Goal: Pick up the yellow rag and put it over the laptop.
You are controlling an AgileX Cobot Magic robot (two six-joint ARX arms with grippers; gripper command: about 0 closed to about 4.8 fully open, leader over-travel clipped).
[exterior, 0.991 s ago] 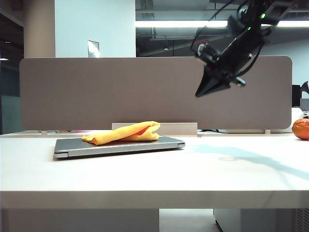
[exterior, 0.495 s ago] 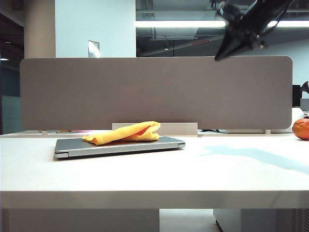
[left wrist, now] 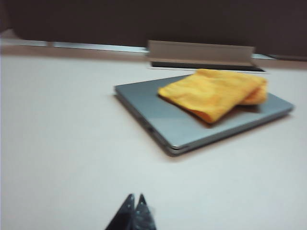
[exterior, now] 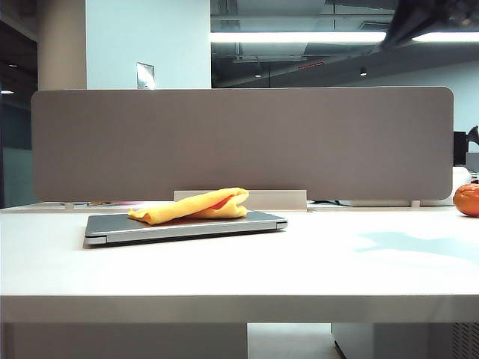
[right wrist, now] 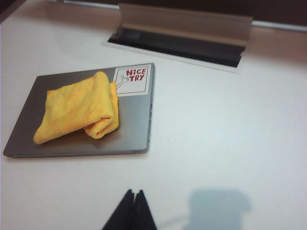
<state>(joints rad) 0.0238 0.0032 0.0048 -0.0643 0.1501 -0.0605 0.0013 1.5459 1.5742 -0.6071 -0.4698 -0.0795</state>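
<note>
Exterior view shows me a pale tabletop with a long grey divider panel along its back edge and ceiling lights behind. Near the left back part lies the laptop, lid closed, and the yellow rag rests folded on it, beside a white sticker. An orange fruit sits at the right edge. My left gripper hangs low over the bare front part, jaws together. My right gripper is also closed on nothing; compared with one second ago it has risen, so only a dark part stays at the upper right corner.
</note>
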